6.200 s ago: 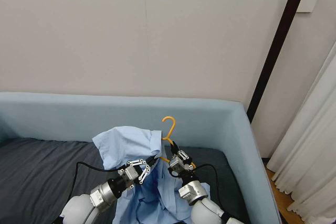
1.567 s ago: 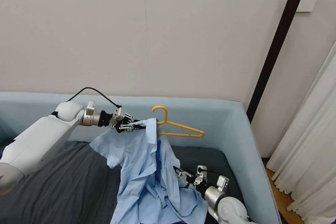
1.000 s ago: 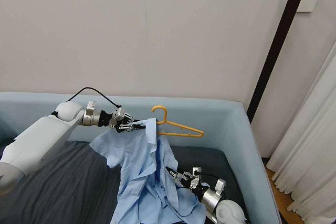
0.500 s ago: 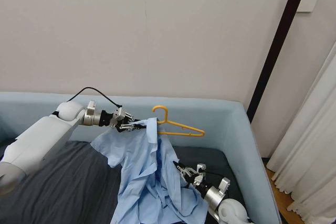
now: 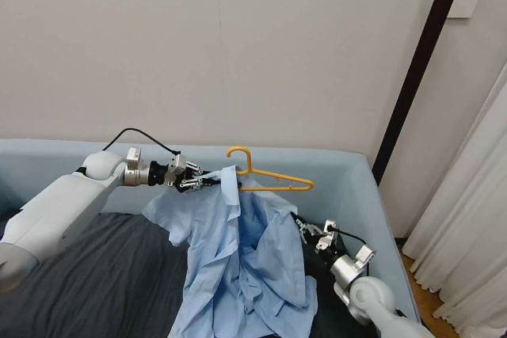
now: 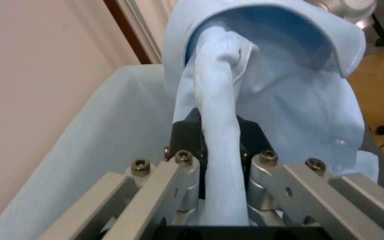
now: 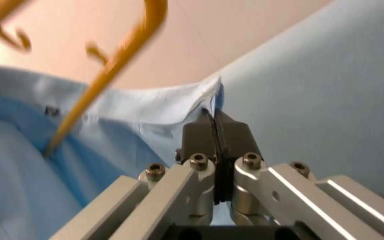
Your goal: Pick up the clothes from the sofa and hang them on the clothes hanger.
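A light blue shirt (image 5: pixel 238 267) hangs in the air over the right part of a pale blue sofa (image 5: pixel 352 191), its lower folds trailing down toward the dark grey seat cushion (image 5: pixel 87 275). The left gripper (image 5: pixel 200 183), reaching in from the left in front of the sofa's backrest, is clamped on a bunched strip of the shirt at the collar and holds it up; the left wrist view shows the fingers (image 6: pixel 178 172) pressed tight on either side of that rolled cloth. An orange hanger (image 5: pixel 273 184) sits at the collar, hook upward, its left end tucked under the fabric and its right arm sticking out bare to the right. Lower and to the right, near the sofa's right end, the right gripper (image 5: pixel 304 229) is pinched closed on the shirt's front edge, lifting that edge sideways. In the right wrist view its dark pads (image 7: pixel 205 135) meet on the thin hem, with the hanger (image 7: pixel 115 62) just beyond.
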You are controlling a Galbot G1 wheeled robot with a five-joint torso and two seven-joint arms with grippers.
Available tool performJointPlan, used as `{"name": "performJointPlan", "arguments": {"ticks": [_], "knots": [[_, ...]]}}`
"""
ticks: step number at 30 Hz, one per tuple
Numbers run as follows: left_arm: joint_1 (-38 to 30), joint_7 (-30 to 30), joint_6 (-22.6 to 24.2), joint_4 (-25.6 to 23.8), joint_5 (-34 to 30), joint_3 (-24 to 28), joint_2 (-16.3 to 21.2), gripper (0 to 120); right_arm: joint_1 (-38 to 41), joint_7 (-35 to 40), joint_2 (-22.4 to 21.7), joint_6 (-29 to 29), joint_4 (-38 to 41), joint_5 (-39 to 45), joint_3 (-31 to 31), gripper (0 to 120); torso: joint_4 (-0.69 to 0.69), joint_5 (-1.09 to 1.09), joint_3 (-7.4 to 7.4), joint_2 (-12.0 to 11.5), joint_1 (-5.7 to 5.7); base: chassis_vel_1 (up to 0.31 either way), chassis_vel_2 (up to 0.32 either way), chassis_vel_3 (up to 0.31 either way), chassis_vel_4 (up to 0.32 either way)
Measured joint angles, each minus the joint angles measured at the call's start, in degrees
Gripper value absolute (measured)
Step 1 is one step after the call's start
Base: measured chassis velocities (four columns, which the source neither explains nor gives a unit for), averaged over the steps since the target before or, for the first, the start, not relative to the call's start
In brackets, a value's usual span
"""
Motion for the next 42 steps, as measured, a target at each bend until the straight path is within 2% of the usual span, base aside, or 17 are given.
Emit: {"name": "performJointPlan", "arguments": {"ticks": [10,19,27,34,38,42], "knots": [[-0.9,0.1,-0.3,1.0,3.0,0.1,-0.4,8,0.8,3.0,-1.7,-0.9,3.0,-1.0,2.5,0,-0.01,0.01,0.00,0.0,0.00,0.000,0.000,0.000,0.000],[-2.4,0.5,-1.0,2.8,5.9,-0.1,-1.2,8,2.1,1.5,-2.6,-0.4,2.0,-6.8,3.9,0,-0.01,0.00,0.00,0.0,0.00,0.000,0.000,0.000,0.000],[-4.8,2.1,-1.3,4.9,11.3,-0.6,-2.8,8,1.9,-1.9,-3.3,4.4,5.0,-13.0,4.6,0,-0.01,0.01,0.00,0.0,0.00,0.000,0.000,0.000,0.000],[-5.9,3.1,-1.8,6.9,15.0,-1.9,-4.0,8,1.0,-5.4,-4.3,6.7,9.3,-13.0,4.6,0,-0.01,0.01,0.00,0.0,0.00,0.000,0.000,0.000,0.000],[-5.2,1.5,-1.9,6.7,15.0,-2.6,-4.2,8,0.5,-6.0,-4.5,7.7,11.6,-12.3,3.9,0,-0.01,0.03,0.00,0.0,0.00,0.000,0.000,0.000,0.000],[-1.8,-1.7,-1.2,4.5,12.2,-3.6,-4.4,8,-0.2,-5.6,-3.9,9.3,13.2,-13.2,2.7,0,-0.01,-0.01,0.00,0.0,0.00,0.000,0.000,0.000,0.000]]}}
